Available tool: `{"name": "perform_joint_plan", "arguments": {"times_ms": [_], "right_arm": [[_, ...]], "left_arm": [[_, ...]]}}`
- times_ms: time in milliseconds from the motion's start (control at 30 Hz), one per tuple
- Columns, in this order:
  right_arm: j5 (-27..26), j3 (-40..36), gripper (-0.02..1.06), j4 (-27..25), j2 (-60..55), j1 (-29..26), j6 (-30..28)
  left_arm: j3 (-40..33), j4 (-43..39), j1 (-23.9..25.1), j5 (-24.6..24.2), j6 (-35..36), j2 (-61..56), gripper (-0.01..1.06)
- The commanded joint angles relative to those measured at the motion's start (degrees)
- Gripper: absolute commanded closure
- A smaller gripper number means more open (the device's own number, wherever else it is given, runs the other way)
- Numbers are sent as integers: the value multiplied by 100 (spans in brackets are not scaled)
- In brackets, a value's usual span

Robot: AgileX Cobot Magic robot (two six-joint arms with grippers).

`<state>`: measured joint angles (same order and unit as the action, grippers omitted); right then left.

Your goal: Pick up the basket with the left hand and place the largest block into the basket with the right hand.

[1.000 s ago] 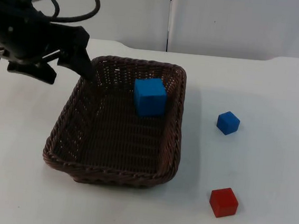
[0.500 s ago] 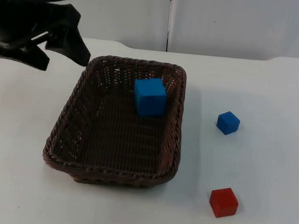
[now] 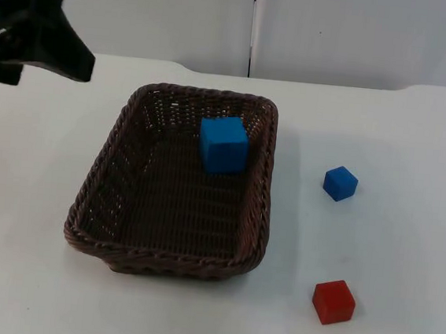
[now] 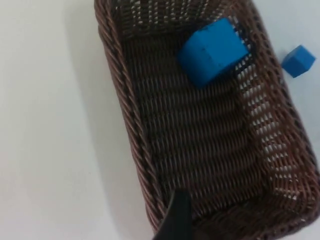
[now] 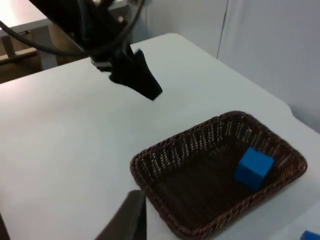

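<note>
One large blue cube (image 3: 224,143) sits in the woven wicker basket (image 3: 93,202); both grippers' fingers unclear.

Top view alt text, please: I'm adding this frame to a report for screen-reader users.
A brown wicker basket sits on the white table with a large blue block inside near its far right corner. A small blue block and a red block lie on the table to the basket's right, and the left claw hangs above the table's far left.
</note>
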<state>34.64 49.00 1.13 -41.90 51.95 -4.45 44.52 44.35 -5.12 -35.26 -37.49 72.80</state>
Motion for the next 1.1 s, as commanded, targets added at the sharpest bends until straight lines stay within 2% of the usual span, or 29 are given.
{"name": "perform_joint_plan", "arguments": {"times_ms": [0, 200, 500, 633, 667, 733, 800, 933, 1067], "right_arm": [[-66, -149, -1, -18, 141, -5, 85], [26, -621, -1, -18, 663, -5, 253], [243, -1352, -1, -19, 1887, -5, 481], [734, -1481, -1, -19, 2486, -5, 490], [734, -1481, -1, -19, 2486, -5, 490], [1059, -1481, -1, -19, 2847, -5, 533], [1155, -1481, -1, -19, 2986, -5, 548], [1694, -1481, -1, -19, 3514, -5, 645], [2018, -1481, -1, -19, 3809, -5, 656]], "left_arm": [[-150, -40, -20, -1, -17, -365, 32], [-520, -73, -20, -27, 49, -1539, 32], [-753, -928, -20, -461, 820, -3387, 32], [-1044, -1637, -20, -601, 1562, -4406, 32], [-1044, -1637, -20, -601, 1562, -4406, 32], [-1112, -2145, -20, -824, 2098, -4942, 32], [-1112, -2376, -20, -951, 2260, -5149, 32], [-1112, -3229, -20, -1463, 3051, -5916, 32], [-1112, -3537, -20, -1775, 3288, -6325, 32]]}}
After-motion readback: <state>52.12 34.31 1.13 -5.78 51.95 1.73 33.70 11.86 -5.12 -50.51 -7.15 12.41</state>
